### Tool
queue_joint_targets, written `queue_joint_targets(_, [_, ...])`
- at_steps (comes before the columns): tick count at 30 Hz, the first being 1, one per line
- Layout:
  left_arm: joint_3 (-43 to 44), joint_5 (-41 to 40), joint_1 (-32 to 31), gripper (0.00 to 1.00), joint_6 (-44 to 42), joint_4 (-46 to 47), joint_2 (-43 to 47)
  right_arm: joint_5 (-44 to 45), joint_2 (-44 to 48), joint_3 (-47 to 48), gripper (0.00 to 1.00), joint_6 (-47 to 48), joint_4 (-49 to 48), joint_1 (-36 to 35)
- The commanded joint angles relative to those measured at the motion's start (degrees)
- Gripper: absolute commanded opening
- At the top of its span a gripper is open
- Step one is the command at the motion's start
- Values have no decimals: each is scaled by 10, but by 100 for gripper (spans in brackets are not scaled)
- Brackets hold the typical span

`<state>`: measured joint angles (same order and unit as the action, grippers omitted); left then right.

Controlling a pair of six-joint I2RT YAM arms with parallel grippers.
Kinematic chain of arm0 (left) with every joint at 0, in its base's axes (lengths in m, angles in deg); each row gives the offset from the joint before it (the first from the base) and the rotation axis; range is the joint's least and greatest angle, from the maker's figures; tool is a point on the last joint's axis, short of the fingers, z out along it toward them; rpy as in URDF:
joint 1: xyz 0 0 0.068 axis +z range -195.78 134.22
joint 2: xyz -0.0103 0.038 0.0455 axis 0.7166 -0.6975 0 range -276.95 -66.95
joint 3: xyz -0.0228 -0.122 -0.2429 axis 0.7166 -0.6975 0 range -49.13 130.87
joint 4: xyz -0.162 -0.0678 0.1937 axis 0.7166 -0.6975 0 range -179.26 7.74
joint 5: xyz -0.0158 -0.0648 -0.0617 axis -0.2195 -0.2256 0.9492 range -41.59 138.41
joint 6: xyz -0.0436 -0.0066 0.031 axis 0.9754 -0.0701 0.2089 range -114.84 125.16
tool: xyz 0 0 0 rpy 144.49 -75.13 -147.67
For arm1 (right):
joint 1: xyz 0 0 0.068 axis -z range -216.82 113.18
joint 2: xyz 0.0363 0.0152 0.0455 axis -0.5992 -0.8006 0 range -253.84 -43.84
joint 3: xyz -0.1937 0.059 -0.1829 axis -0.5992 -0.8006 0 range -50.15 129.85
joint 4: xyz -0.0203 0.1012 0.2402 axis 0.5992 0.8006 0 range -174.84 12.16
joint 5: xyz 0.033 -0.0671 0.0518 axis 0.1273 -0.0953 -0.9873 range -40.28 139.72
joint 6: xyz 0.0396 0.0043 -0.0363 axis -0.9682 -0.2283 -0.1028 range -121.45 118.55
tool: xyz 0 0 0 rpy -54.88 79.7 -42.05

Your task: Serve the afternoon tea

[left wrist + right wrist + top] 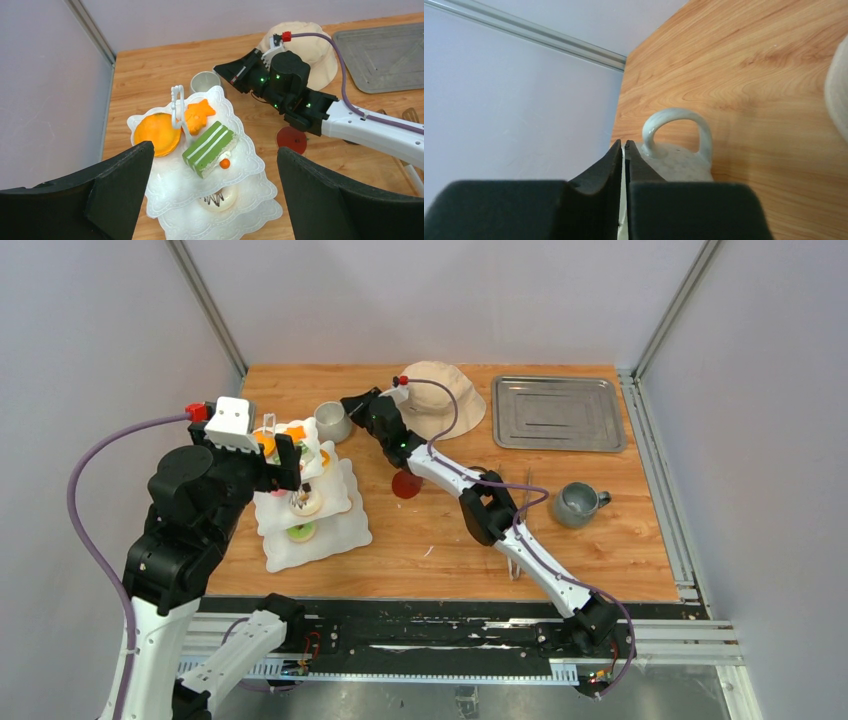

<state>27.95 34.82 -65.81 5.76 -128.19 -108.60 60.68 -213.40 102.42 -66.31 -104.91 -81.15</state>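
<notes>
Though toy pastries are loaded on the white wavy-edged stand, serving seems unfinished: the white ceramic mug at its 12 o'clock is beside the shut right end effector, the left end effector spread.

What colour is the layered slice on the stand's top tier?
The slice is green with white stripes; clearest in the left wrist view.

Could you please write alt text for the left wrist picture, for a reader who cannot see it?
A white tiered stand holds an orange pastry, an orange star and a green cake slice, seen from above between the fingers of the open left gripper. Behind it, the right gripper is at a white mug on the wooden table.
</notes>
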Motion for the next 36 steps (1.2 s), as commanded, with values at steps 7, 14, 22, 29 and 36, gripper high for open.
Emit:
queue_joint_targets(7, [5,3,3,98,7,7,1,-24,102,-143,0,40,-106,10])
queue_joint_targets(14, [5,29,3,98,22,-1,-6,-84,207,-284,1,67,-144,21])
queue_joint_targets(22, [123,97,1,98,34,-24,-139,-142,412,-455,36,177,-42,50])
queue_joint_targets(29, [263,-20,-97,98,20,-30,-295,-139,657,-695,46,261,55,122])
queue_joint_targets(36, [454,-122,-111,98,21,-98,-551,-92,884,-906,47,356,141,163])
